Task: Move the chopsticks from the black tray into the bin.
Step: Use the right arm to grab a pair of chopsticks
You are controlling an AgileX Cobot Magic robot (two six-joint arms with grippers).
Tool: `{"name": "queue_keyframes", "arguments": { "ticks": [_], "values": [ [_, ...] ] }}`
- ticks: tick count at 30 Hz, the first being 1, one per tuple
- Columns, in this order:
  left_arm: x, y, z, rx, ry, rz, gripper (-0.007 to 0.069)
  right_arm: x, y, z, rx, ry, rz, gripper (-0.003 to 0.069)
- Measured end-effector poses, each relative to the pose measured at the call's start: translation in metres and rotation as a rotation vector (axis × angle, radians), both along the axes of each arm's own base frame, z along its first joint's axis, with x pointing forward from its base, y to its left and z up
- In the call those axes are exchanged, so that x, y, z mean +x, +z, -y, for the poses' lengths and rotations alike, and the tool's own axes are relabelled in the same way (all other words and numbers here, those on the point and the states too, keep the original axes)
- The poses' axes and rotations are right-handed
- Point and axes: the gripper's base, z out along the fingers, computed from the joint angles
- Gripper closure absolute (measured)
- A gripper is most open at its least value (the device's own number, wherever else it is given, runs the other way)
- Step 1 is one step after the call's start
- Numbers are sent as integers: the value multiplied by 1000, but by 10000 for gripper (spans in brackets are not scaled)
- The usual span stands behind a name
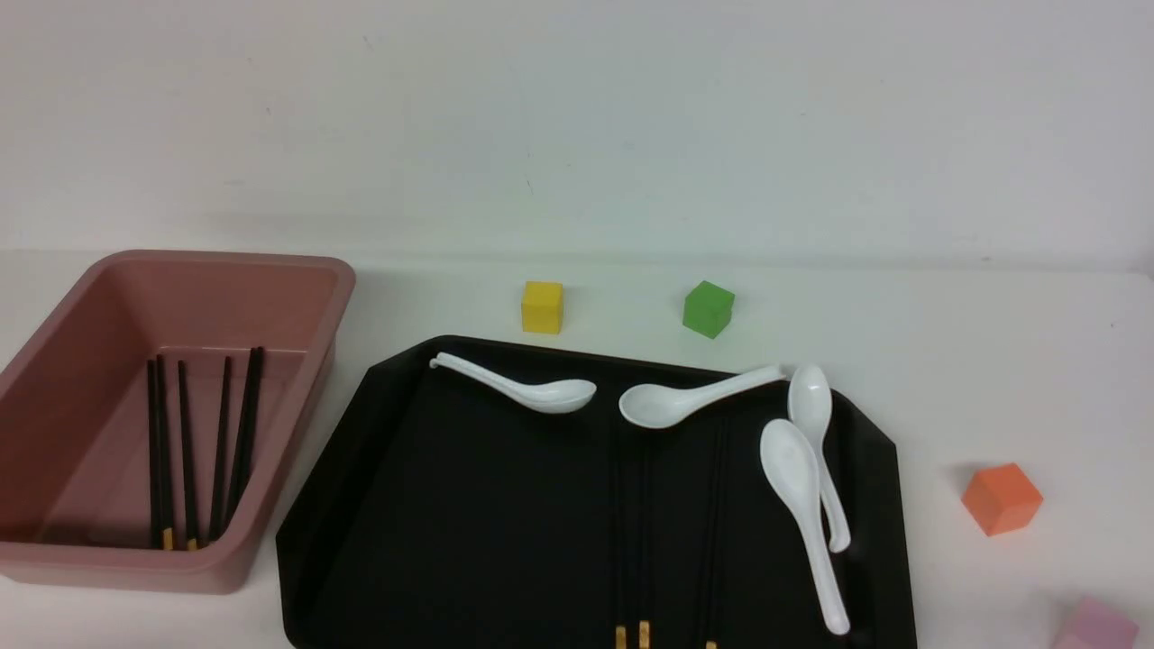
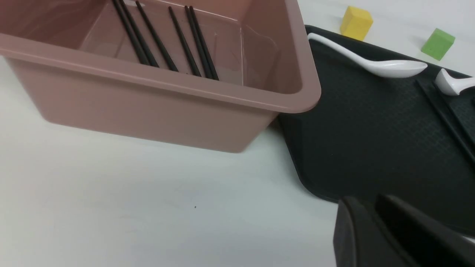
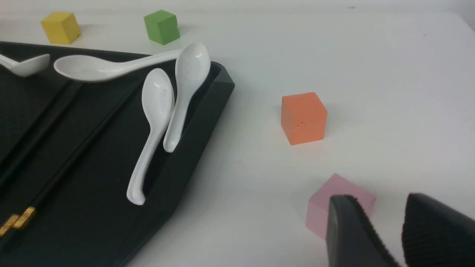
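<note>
From the front, a black tray takes up the middle of the white table, with a pink bin just beside it at its nine o'clock. Several chopsticks already lie in the bin. A few more are still on the tray, black on black and hard to pick out, their gold tips at its six o'clock edge. Four white spoons lie between the tray's eleven and four o'clock. A yellow cube and a green cube stand beyond the tray at twelve o'clock, an orange cube at three and a pink cube at about four.

The left wrist view shows the left gripper near the tray's corner by the bin, its fingers close together and holding nothing.

The right wrist view shows the right gripper with its fingers apart and empty, short of the pink cube.
</note>
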Motion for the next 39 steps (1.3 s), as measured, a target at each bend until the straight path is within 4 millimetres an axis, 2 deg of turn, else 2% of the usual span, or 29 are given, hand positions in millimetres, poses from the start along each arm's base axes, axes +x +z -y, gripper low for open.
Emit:
{"name": "queue_keyframes", "arguments": {
  "ticks": [27, 31, 33, 37, 39],
  "values": [
    [0, 0, 0, 0, 0, 0, 519, 1, 2, 1, -17, -5, 30, 419],
    [0, 0, 0, 0, 0, 0, 513, 1, 2, -4, 281, -29, 12, 419],
    [0, 0, 0, 0, 0, 0, 512, 0, 3, -10, 592, -52, -19, 419],
    [0, 0, 0, 0, 0, 0, 511, 0, 5, -15, 871, -68, -54, 419],
    [0, 0, 0, 0, 0, 0, 510, 0, 6, -15, 912, -68, -60, 419]
  ]
}}
